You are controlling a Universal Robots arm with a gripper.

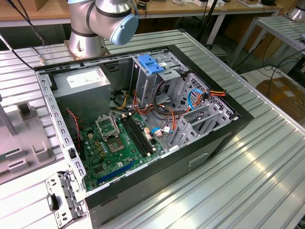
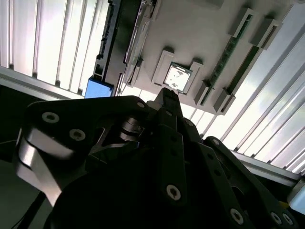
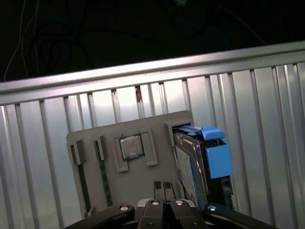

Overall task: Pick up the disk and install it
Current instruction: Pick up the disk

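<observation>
The disk (image 3: 189,164) stands on edge in a slot of a grey holder (image 3: 143,179). It is a silver drive with blue plastic rails (image 3: 217,157). My gripper (image 3: 164,189) hangs above the holder with its two dark fingers pressed together and nothing between them. It is just beside the disk, on the side of the holder's square chip (image 3: 131,146). In the second wrist view the gripper (image 2: 169,94) points at the same chip (image 2: 177,78), and the disk's blue rail (image 2: 99,88) shows off to one side.
The open computer case (image 1: 228,125) lies on the ribbed metal table (image 1: 267,162), with a blue bracket (image 1: 151,64) in its drive cage and a grey power supply (image 1: 81,83). The grey holder (image 1: 28,143) sits at the exterior view's left. Memory sticks (image 3: 105,176) stand in the holder.
</observation>
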